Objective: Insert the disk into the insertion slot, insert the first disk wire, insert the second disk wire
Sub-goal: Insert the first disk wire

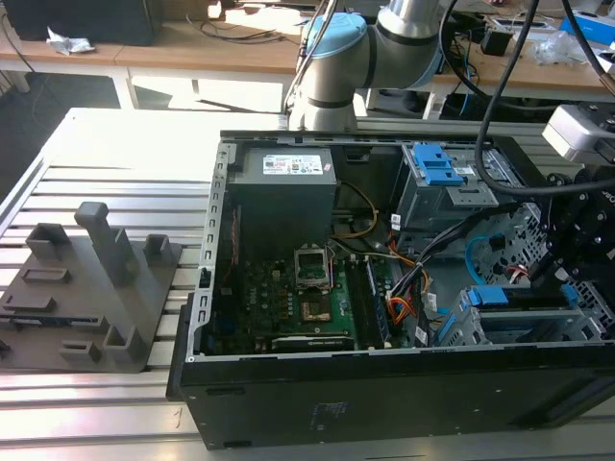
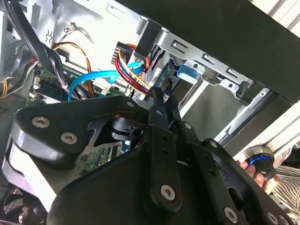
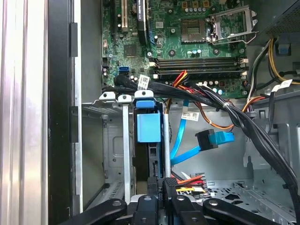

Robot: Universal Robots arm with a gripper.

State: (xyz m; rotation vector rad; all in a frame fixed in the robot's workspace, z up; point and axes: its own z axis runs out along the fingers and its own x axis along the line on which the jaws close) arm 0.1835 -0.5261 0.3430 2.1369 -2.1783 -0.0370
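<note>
The disk's blue carrier (image 3: 148,127) sits edge-on inside the insertion slot (image 3: 110,140), the silver cage at the case's lower corner (image 1: 538,331). Its blue end also shows in the exterior view (image 1: 488,296) and the second wrist view (image 2: 190,71). My gripper (image 3: 161,185) hovers just off the disk's end, fingers pressed together on the plug of a red, yellow and black wire bundle (image 3: 187,180), the first disk wire (image 2: 136,75). The second disk wire (image 3: 180,140), flat and light blue, loops loose beside the cage, with its plug (image 3: 220,138) hanging free. My gripper (image 2: 163,93) points into the cage.
The green motherboard (image 1: 307,298) covers part of the case floor. A black cable bundle (image 3: 206,96) crosses above the cage. A dark grey housing with blue clips (image 1: 432,165) stands behind. A grey fixture (image 1: 96,288) lies on the table. A person's hand (image 2: 260,171) is outside the case.
</note>
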